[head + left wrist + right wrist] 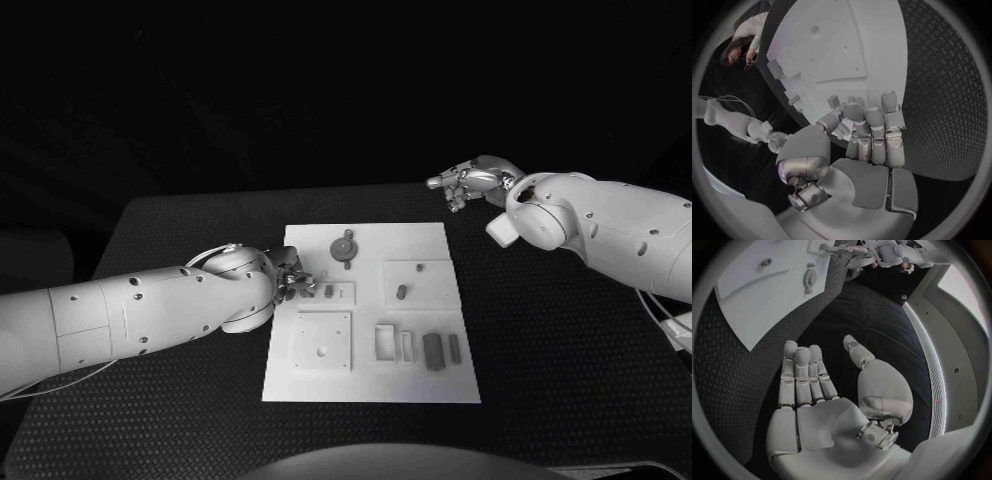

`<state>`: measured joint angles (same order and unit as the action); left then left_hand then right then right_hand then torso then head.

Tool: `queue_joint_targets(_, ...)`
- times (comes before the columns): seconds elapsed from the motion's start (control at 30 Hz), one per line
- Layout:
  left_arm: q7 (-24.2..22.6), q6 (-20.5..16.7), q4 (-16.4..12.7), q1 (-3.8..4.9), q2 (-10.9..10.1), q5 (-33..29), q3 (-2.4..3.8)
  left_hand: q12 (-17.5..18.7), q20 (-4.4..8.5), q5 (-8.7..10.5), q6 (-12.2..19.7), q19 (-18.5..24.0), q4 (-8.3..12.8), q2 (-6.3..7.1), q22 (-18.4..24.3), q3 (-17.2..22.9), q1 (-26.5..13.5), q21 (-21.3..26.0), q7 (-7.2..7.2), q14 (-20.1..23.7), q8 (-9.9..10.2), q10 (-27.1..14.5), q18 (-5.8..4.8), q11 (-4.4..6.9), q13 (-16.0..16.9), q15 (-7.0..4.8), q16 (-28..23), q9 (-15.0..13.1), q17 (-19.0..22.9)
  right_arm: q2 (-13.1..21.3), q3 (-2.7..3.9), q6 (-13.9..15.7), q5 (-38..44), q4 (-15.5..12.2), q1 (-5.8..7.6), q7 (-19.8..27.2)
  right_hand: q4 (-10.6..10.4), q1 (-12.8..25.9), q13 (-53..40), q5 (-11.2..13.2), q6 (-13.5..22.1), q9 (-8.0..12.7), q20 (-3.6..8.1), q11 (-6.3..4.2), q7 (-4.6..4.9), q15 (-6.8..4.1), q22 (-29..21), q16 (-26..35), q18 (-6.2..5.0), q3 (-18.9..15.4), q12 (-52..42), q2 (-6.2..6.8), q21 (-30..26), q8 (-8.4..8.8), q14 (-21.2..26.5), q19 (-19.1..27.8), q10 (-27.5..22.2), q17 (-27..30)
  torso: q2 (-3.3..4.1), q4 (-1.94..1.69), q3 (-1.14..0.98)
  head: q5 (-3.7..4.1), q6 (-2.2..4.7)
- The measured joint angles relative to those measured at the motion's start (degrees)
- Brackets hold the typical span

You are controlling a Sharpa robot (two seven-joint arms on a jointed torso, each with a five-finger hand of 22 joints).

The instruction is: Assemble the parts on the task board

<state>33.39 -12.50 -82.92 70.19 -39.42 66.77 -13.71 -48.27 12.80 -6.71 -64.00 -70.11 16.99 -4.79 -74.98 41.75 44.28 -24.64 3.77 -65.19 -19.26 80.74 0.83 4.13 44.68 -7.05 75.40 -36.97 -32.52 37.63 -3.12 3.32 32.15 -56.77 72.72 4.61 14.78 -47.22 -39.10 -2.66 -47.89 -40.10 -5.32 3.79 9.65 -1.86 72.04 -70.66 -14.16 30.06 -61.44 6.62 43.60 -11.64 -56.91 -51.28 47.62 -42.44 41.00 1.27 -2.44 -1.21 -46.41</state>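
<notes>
The white task board point(368, 310) lies in the middle of the table. On it I see a round knobbed part point(343, 246), a small peg point(402, 292) in a raised square, small pieces point(330, 291) near the left edge, and dark bars point(433, 351) at the lower right. My left hand point(296, 278) is at the board's left edge, beside those small pieces. Its fingers point(873, 125) are curled in with the thumb close, and I cannot tell whether they pinch a part. My right hand point(469, 182) hangs beyond the board's far right corner, fingers point(801, 375) stretched out and holding nothing.
A flat square plate point(323, 340) and a rectangular frame point(385, 343) occupy the board's near half. The black table point(562, 340) stretches wide on both sides of the board. The board point(767, 295) and its round part point(809, 277) lie well away from my right palm.
</notes>
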Motion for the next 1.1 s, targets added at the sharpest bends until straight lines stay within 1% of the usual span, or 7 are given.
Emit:
queue_joint_targets(0.07,0.0,0.0,0.0,-0.01,0.1,0.3,0.0,-0.2,0.0,-0.22,0.0,0.0,0.0,0.21,0.0,0.4,-0.2,0.0,0.0,0.0,-0.1,0.2,0.0,0.2,0.0,0.0,0.3,-0.1,0.0,0.0,0.0,0.0,0.0,0.0,-0.01,0.0,0.0,0.0,0.0,0.0,0.0,0.0,0.0,0.0,0.0,0.0,0.0,0.0,0.0,0.0,0.0,0.0,0.0,0.0,0.0,0.0,0.0,0.0,0.0,0.0,0.0,0.02,-0.02)
queue_joint_targets(0.2,0.1,0.1,-0.1,0.0,0.4,1.3,0.0,-0.8,0.0,-1.74,0.0,0.0,-0.1,0.46,0.0,0.5,-0.4,-0.5,0.01,-0.2,-0.4,0.4,0.0,0.41,-0.1,-0.15,0.7,-0.4,0.2,0.0,0.0,0.0,0.0,0.0,-0.01,0.0,0.0,0.0,0.0,0.0,0.0,0.0,0.0,0.0,-0.01,0.0,0.0,0.0,0.0,0.0,-0.2,0.0,0.0,0.0,0.0,0.0,0.0,0.0,0.0,0.0,0.0,0.08,-0.07)
queue_joint_targets(0.3,0.1,0.4,-0.2,-0.01,0.6,2.5,0.01,-0.9,0.0,-2.55,0.0,0.0,-0.1,1.07,0.0,0.6,-0.3,-0.8,0.02,-0.2,-0.4,0.4,0.0,0.41,-0.2,-0.22,0.9,-0.4,0.3,0.0,0.0,-0.1,0.0,0.0,-0.02,0.0,0.0,0.0,0.0,0.0,0.0,0.0,0.0,0.0,-0.01,0.0,0.0,0.0,0.0,0.0,-0.2,0.0,0.0,0.0,0.0,0.0,0.0,0.0,0.0,0.01,0.01,0.12,-0.09)
queue_joint_targets(0.5,0.0,0.9,-0.1,-0.05,0.7,3.8,0.01,-1.1,-0.01,-2.86,0.0,0.0,-0.3,1.24,0.0,0.8,-0.3,-0.9,0.03,-0.2,-0.7,0.4,0.0,0.41,-0.3,-0.22,1.1,-0.6,0.4,0.0,0.0,-0.1,0.0,0.0,-0.03,0.0,0.0,0.0,0.1,0.0,0.0,0.0,0.0,0.0,-0.02,0.0,0.0,0.0,0.0,0.0,-0.2,0.0,0.0,0.0,0.0,0.0,0.0,0.0,0.0,0.02,0.01,0.1,-0.03)
queue_joint_targets(0.63,-0.1,1.2,0.0,-0.02,0.6,4.3,0.04,-1.5,-0.02,-4.1,0.0,0.0,-0.3,1.24,0.0,0.8,-0.3,-1.4,0.03,-0.2,-1.0,0.4,0.0,0.41,-0.5,-0.22,1.4,-0.8,0.6,0.0,0.0,-0.1,0.0,0.0,-0.03,0.0,0.0,0.0,0.1,0.0,0.0,0.0,0.0,0.0,-0.02,0.0,0.0,0.0,0.0,0.0,-0.2,0.0,0.0,0.0,0.0,0.0,0.0,0.0,0.0,0.02,0.0,0.09,0.02)
queue_joint_targets(0.77,-0.1,1.8,0.0,0.01,0.6,4.6,0.07,-2.0,-0.02,-6.79,0.0,0.0,-0.3,1.55,0.0,0.8,0.0,-1.8,0.03,-0.2,-1.5,0.6,0.0,0.61,-0.7,-0.22,1.8,-1.2,0.8,0.0,0.0,-0.1,0.0,0.0,-0.05,0.0,0.0,0.0,0.1,0.0,0.0,0.0,0.0,0.0,-0.03,0.0,0.0,0.0,0.0,0.0,-0.2,0.0,0.0,0.0,0.0,0.0,0.0,0.0,0.0,0.02,0.02,0.14,0.02)
queue_joint_targets(1.1,0.0,3.0,-0.1,0.07,0.7,4.9,0.15,-2.7,0.13,-8.2,0.0,-0.2,-0.3,1.54,0.0,0.8,0.0,-2.6,0.03,-0.4,-2.4,0.8,0.0,0.82,-0.8,-0.41,2.6,-1.5,0.9,0.0,0.0,-0.1,0.0,0.0,-0.1,0.0,0.0,0.0,0.1,0.0,0.0,0.0,0.0,0.0,-0.03,0.0,0.0,0.0,0.0,0.0,-0.2,0.0,0.0,0.0,0.0,0.0,0.0,0.0,0.01,-0.02,0.05,0.24,-0.05)
